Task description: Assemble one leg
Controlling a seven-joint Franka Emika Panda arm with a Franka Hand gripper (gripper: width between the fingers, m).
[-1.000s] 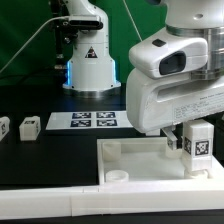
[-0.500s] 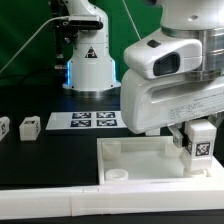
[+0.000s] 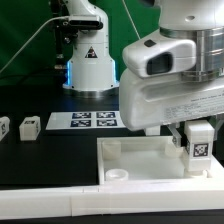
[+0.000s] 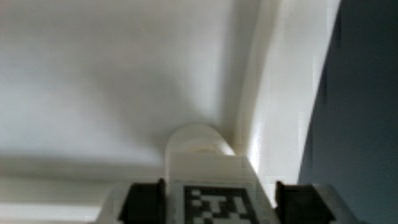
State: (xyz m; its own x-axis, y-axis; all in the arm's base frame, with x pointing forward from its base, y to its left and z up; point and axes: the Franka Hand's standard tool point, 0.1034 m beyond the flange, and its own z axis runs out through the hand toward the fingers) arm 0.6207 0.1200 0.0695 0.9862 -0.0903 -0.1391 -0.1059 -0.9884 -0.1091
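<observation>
The leg [image 3: 201,146] is being gripped by the closed pincer [image 3: 199,133] over the white tray [image 3: 130,152], where a jam against its wall is being risked by any misalignment.

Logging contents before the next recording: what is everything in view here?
held leg: one, white with black-and-white tag, above the tray at the exterior view's right.
loose legs: three, white, two tagged, on the table at the exterior view's left, one behind the tray.
tray: one, white, front of table.
marker board: one, white, four tags, behind the tray.
front strip: one, white, along the near edge.
table: one, black.
arm base: one, white, at the back.
end effector: one, white, shut on the held leg.
</observation>
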